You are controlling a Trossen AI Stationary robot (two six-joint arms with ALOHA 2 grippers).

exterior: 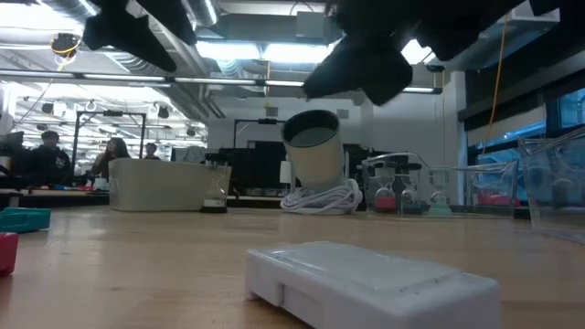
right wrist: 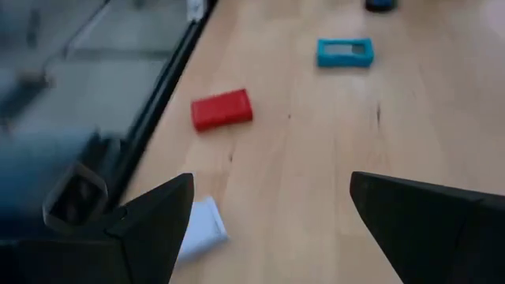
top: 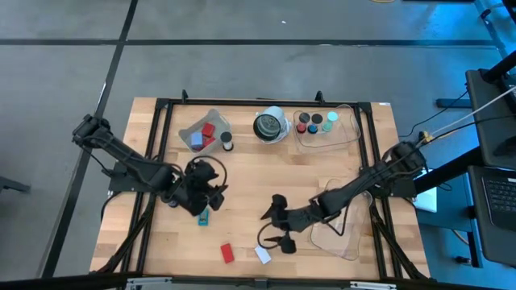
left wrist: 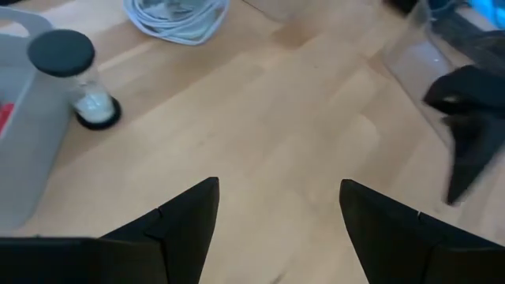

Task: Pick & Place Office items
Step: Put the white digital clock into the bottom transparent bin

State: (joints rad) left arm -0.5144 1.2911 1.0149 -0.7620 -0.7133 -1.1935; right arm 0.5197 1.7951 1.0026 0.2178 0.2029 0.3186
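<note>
Three office items lie loose on the wooden table near its near edge: a teal block (top: pixel 203 217), a red block (top: pixel 227 253) and a white block (top: pixel 263 254). My left gripper (top: pixel 212 191) is open and hovers just beyond the teal block, touching nothing. My right gripper (top: pixel 274 227) is open too, just right of the white block; its wrist view shows the white block (right wrist: pixel 201 229) beside one finger, with the red block (right wrist: pixel 222 109) and teal block (right wrist: pixel 344 52) farther off. The low view has the white block (exterior: pixel 366 279) lying flat in front.
A grey tray (top: pixel 192 129) at the far left holds red and pale-blue blocks, with a dark-capped piece (top: pixel 226 142) beside it. A white-and-black round object (top: pixel 270 126) stands far centre. A far-right tray (top: pixel 348 137) holds round caps. A clear tray (top: pixel 343 238) lies under my right arm.
</note>
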